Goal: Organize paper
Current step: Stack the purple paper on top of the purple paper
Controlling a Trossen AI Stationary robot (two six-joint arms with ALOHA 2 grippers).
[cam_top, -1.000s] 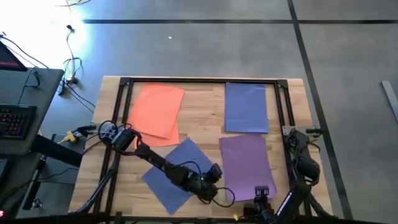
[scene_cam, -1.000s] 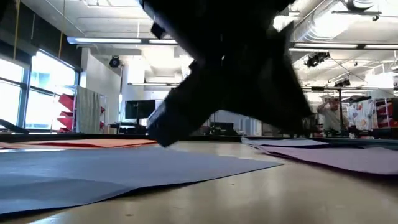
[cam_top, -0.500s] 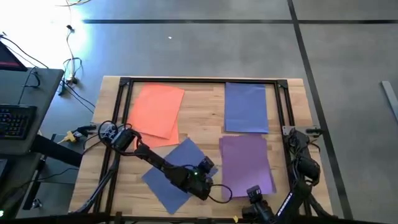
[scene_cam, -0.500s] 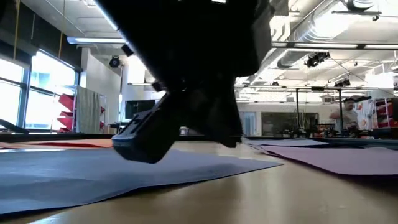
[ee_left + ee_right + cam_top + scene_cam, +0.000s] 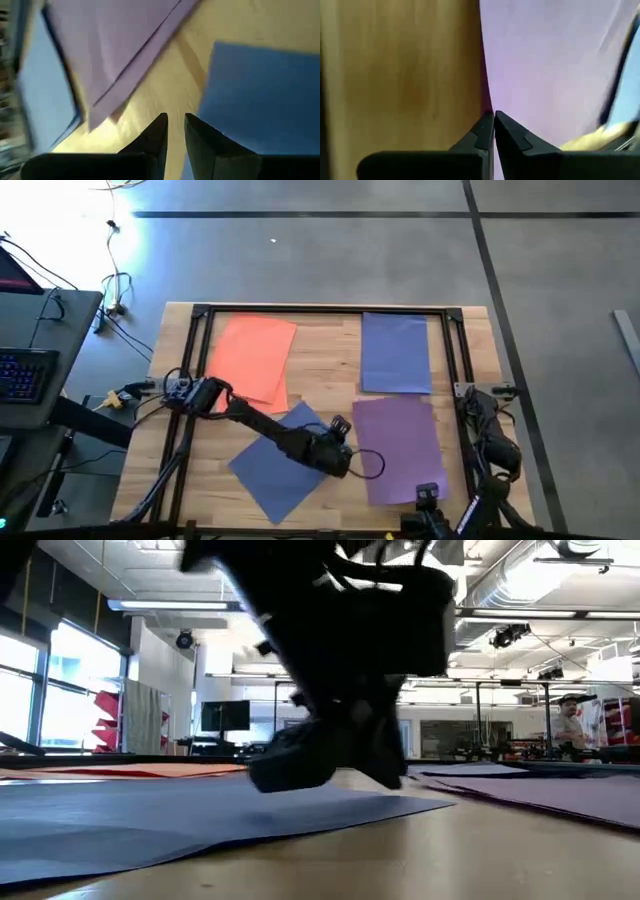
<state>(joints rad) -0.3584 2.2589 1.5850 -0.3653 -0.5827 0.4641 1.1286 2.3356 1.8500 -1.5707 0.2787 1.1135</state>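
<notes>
Where visible: four paper stacks (image 5: 397, 352).

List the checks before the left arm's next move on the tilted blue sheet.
1. Left tool empty, narrow gap between its fingers: ok.
2. Left tool over bare wooden table beside the tilted blue rectangular paper sheet, not on it: ok.
3. Blue sheet squared with the table edge: not ok, it lies askew.
4. Purple rectangular paper sheets stacked evenly: not ok, edges offset in the left wrist view.
5. Right tool shut at the purple edge; pinching paper: cannot tell.
</notes>
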